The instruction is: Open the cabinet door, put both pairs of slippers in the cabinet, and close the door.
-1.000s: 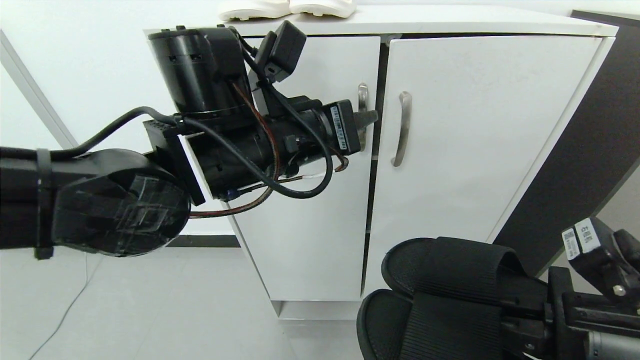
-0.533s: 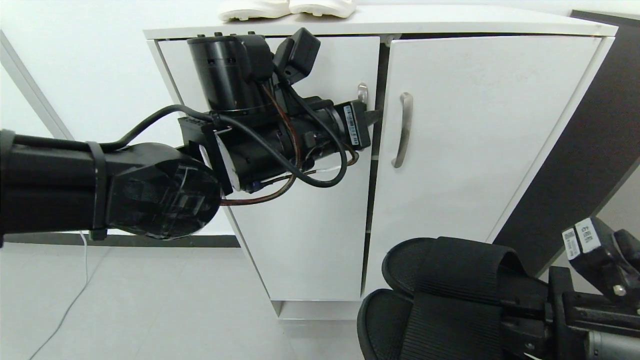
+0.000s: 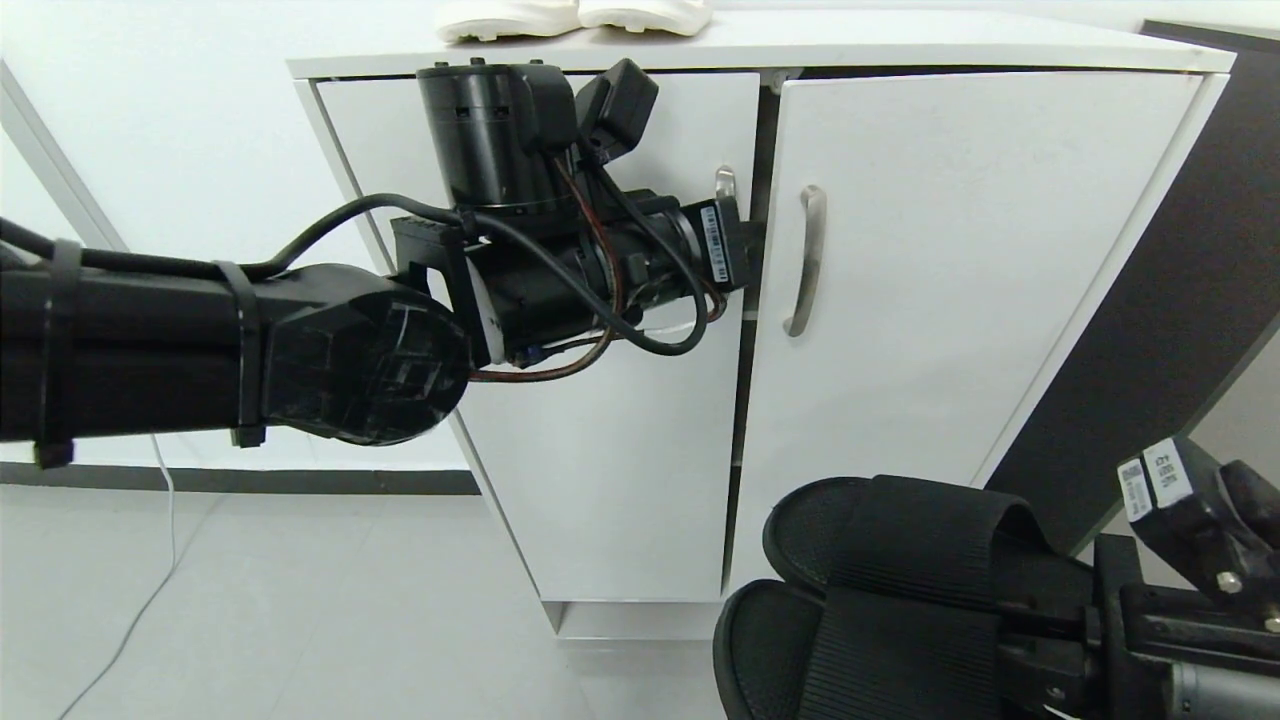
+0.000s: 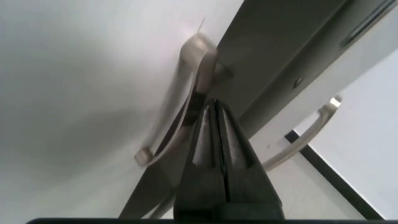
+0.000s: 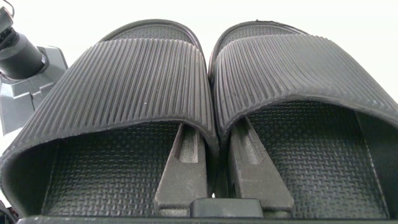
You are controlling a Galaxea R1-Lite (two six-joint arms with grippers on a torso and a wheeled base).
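Black slippers (image 3: 900, 590) pinched by inner walls in my right gripper (image 5: 213, 134), low before cabinet (image 3: 950, 45) front. White slippers (image 3: 575, 15) on cabinet top, back edge. My left gripper (image 4: 216, 109), fingers pressed together, tip in gap between the doors. I judge door not yet swung open; opening, loading both pairs and closing all remain.
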